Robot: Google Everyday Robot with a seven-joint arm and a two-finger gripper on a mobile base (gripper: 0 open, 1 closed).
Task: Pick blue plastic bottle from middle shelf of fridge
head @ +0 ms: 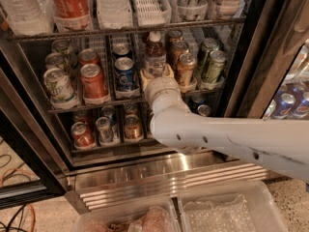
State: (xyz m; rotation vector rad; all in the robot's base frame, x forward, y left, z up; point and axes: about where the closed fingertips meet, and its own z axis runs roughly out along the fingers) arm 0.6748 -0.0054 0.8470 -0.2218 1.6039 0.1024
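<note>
The blue plastic bottle (pixel 154 54) stands upright at the front of the middle shelf (pixel 96 104) of the fridge (pixel 241 76), with a white cap, amber neck and bluish-white label. My gripper (pixel 155 74) reaches in on the white arm and sits at the bottle's lower part. Its tan fingers (pixel 144 76) stand on either side of the bottle's base, open around it. The wrist hides the bottle's bottom.
A blue can (pixel 125 73), a red can (pixel 92 81) and a green can (pixel 59 87) stand left of the bottle; gold and green cans (pixel 186 67) right of it. Big bottles (pixel 71 4) fill the rack above, short cans (pixel 104 129) below. Clear bins (pixel 231 211) lie on the floor.
</note>
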